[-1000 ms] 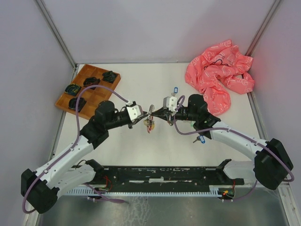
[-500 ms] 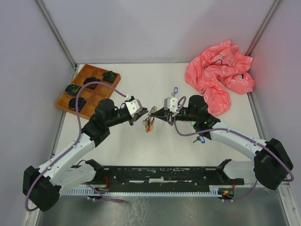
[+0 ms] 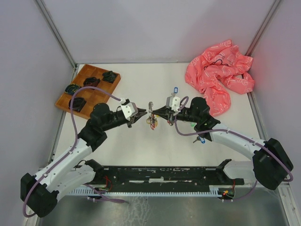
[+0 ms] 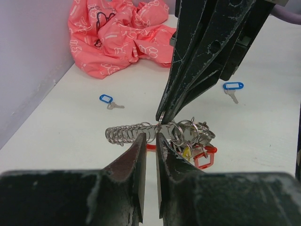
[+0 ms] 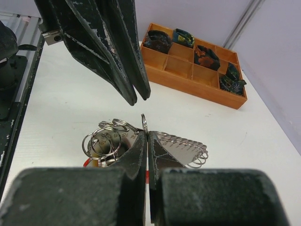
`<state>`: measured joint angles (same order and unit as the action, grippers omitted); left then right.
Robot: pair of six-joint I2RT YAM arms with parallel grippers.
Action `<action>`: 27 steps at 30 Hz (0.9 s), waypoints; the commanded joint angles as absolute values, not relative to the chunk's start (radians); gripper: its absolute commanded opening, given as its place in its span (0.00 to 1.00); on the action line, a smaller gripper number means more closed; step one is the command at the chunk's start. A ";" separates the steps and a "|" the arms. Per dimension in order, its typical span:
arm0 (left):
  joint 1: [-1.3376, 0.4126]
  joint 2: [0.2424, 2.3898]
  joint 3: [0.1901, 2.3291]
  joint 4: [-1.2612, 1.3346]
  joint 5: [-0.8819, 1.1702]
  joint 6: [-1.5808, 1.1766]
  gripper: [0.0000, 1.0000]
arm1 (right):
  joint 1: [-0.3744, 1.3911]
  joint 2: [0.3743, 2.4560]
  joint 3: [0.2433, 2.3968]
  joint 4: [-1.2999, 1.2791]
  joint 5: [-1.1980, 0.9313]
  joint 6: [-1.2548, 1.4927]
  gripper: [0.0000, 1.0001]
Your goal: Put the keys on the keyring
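The keyring (image 4: 188, 134) is a bunch of silver rings with a coiled spring, a red tag and a yellow tag, held well above the table at mid-scene (image 3: 151, 120). My right gripper (image 5: 147, 134) is shut on one upright ring of it and comes down from above in the left wrist view (image 4: 162, 117). Just left of the bunch, my left gripper (image 4: 150, 137) has its jaws a narrow slit apart with nothing between them (image 3: 140, 116). Two blue-tagged keys lie loose on the table, one (image 3: 175, 89) behind the right gripper and one (image 3: 201, 139) beside the right forearm.
A wooden compartment tray (image 3: 63, 101) with dark coiled items stands at the back left, also in the right wrist view (image 5: 197, 88). A crumpled pink cloth (image 3: 218, 77) fills the back right corner. Grey walls close in both sides.
My left arm lifted its wrist a little, tips still beside the keyring. The right gripper kept its grip, and the keyring shifted slightly right and away.
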<state>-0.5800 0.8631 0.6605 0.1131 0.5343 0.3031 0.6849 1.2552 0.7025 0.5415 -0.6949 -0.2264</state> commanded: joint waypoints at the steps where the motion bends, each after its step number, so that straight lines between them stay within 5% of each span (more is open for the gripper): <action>1: -0.575 0.880 0.660 0.173 0.573 0.271 0.21 | 0.681 1.215 0.701 0.674 -0.682 -0.193 0.01; 21: -0.551 0.923 0.667 0.225 0.684 0.257 0.20 | 0.681 1.256 0.711 0.744 -0.758 -0.125 0.01; 27: -0.551 0.930 0.672 0.236 0.690 0.252 0.13 | 0.682 1.269 0.720 0.739 -0.801 -0.114 0.01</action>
<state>-0.5556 0.9249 0.6605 0.1783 0.6598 0.2787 0.6849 1.2640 0.6949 0.6518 -0.7467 -0.1425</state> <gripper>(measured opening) 0.162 0.015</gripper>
